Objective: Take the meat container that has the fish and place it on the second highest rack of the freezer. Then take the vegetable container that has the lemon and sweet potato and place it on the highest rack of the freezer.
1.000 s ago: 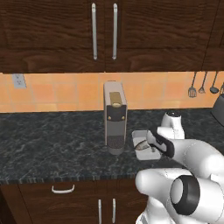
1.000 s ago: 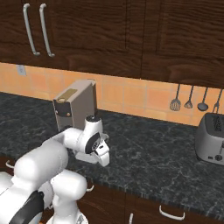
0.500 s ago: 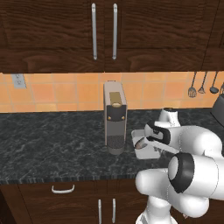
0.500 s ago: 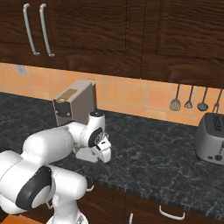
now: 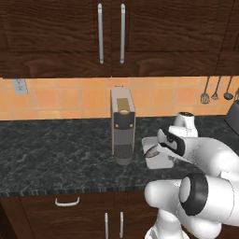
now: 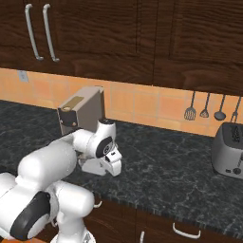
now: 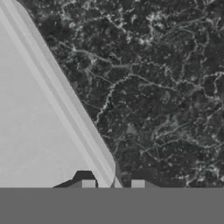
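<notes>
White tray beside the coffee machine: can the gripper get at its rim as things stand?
Probably yes. The gripper is down at the white tray, with its tips either side of the rim in the hand view. The coffee machine stands on the tray's far side from the hand.

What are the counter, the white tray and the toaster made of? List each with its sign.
Counter: looks like polished dark stone, perhaps granite; black with pale veins and speckles.
White tray: probably plastic or foam; plain, matte, off-white, with a thin raised rim.
Toaster: seemingly brushed metal; its side has a soft grey sheen.
</notes>
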Controlling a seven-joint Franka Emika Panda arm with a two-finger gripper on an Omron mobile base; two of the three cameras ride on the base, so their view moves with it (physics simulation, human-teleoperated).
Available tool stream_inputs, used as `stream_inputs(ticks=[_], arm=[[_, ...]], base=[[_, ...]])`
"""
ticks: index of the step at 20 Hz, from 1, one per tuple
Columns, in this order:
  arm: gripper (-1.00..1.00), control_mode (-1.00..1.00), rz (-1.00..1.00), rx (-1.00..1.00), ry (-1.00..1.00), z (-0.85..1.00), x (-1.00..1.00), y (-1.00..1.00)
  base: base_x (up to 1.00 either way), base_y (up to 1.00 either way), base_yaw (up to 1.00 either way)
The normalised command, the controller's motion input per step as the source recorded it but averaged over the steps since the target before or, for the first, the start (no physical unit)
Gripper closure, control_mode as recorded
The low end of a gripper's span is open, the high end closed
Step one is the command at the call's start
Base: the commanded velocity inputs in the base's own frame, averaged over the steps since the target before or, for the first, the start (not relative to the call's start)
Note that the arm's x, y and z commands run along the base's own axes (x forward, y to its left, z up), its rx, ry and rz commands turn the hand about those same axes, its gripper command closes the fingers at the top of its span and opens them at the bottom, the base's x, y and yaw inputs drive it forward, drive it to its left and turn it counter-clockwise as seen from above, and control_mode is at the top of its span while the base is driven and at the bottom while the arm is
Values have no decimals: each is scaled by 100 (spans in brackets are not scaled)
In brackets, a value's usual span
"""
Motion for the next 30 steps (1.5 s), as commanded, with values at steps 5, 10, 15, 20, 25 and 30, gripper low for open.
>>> stream_inputs(ticks=[5,10,15,20,25,30], arm=[[100,-100,-10,5,-29,91,-100,0],[100,-100,-18,12,-10,100,-100,0],[100,-100,-27,19,0,93,-100,5],[100,-100,-23,10,4,53,-97,3],[100,100,-1,0,-1,0,-20,4],[100,100,0,0,0,0,0,0]], base=[[0,0,0],[0,0,0],[0,0,0],[0,0,0],[-80,36,-19],[-79,30,-87]])
